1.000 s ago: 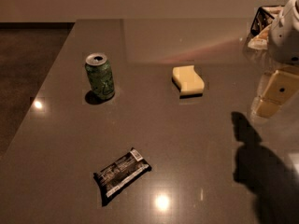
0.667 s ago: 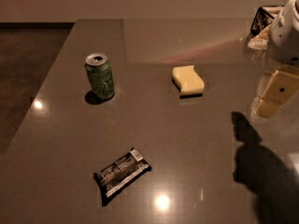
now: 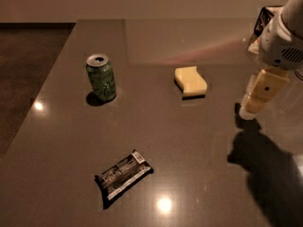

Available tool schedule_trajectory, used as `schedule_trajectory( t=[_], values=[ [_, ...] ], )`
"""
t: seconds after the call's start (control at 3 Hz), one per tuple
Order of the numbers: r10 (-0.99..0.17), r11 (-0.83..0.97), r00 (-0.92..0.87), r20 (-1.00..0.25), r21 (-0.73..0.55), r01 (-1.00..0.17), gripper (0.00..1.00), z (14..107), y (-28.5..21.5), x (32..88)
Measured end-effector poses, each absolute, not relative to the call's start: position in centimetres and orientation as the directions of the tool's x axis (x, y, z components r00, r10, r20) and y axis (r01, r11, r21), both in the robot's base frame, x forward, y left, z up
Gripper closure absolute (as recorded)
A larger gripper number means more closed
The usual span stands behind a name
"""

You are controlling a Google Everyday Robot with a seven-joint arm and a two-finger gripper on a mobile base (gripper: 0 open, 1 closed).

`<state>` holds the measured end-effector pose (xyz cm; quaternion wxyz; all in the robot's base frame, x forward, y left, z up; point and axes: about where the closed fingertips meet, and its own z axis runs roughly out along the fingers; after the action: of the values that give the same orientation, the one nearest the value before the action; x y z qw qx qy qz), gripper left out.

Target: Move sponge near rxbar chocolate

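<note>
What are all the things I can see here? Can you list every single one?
sponge: one, pale yellow, middle of the table, right of the can
can: one, green, standing upright on the left
rxbar chocolate: one, black wrapper with white letters, lying flat near the front
dark-edged packet: one, far right corner, partly hidden; cannot tell what it is
table: one, dark grey and shiny
robot arm: one, white, right edge
claw: one, cream, above the table's right side, apart from the sponge

Lab-like room: dark glossy table [image 3: 57,141], bare wall [image 3: 142,1], robot end effector [image 3: 251,109] above its right side.
</note>
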<state>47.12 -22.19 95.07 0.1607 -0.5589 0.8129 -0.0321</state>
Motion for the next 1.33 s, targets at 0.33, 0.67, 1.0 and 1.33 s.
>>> schedule_trajectory(
  t=[0.33,0.67,1.0,1.33],
  values=[
    [-0.899,0.419,-0.371,-0.231,-0.209,-0.884,0.00,93.1,-22.2,48.9],
    [-0.880,0.454,-0.408,-0.242,-0.179,-0.873,0.00,90.8,-21.6,50.5],
    [-0.871,0.470,-0.427,-0.241,-0.158,-0.869,0.00,88.6,-20.5,52.2],
    [-0.861,0.483,-0.442,-0.254,-0.129,-0.866,0.00,86.4,-18.4,54.4]
  ],
)
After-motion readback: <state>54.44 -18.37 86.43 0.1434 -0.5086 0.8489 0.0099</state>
